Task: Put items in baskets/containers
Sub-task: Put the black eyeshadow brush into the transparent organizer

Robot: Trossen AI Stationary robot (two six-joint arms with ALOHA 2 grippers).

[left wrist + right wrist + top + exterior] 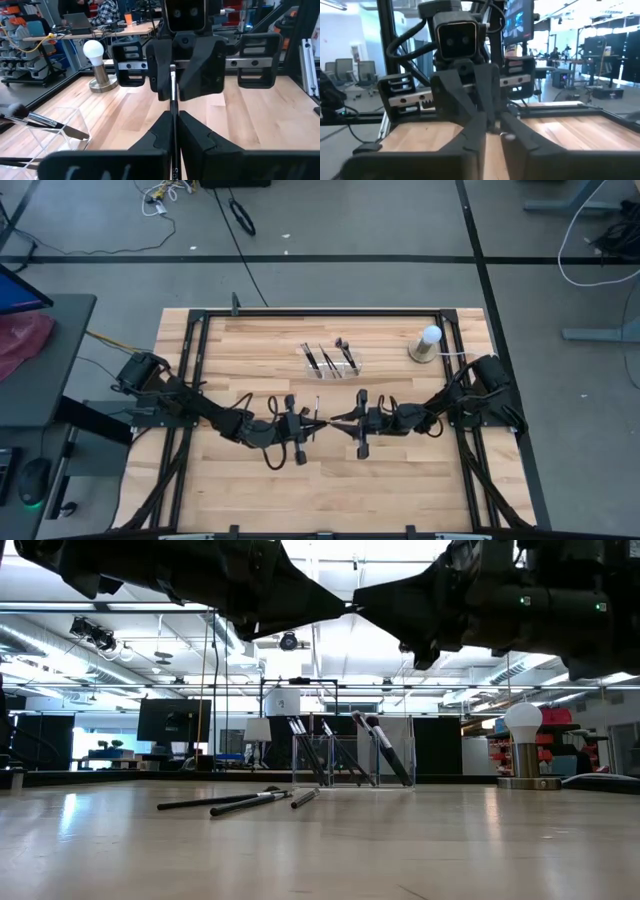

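You have the left hand (174,131) and right hand (172,80) meeting mid-table, the left clamped on one makeup brush (173,95) held above the table (400,480) and the right closing toward it. The clear organiser tray (333,361) sits beyond them at the far side, several brushes leaning inside. Other brushes (238,802) lie loose on the wood, left of the tray.

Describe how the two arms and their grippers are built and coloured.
Both arms are matte black with jointed links and black cables looped along them. The left gripper and right gripper each have two wedge-shaped black fingers on a slotted crossbar under a boxy black camera housing with rounded corners.
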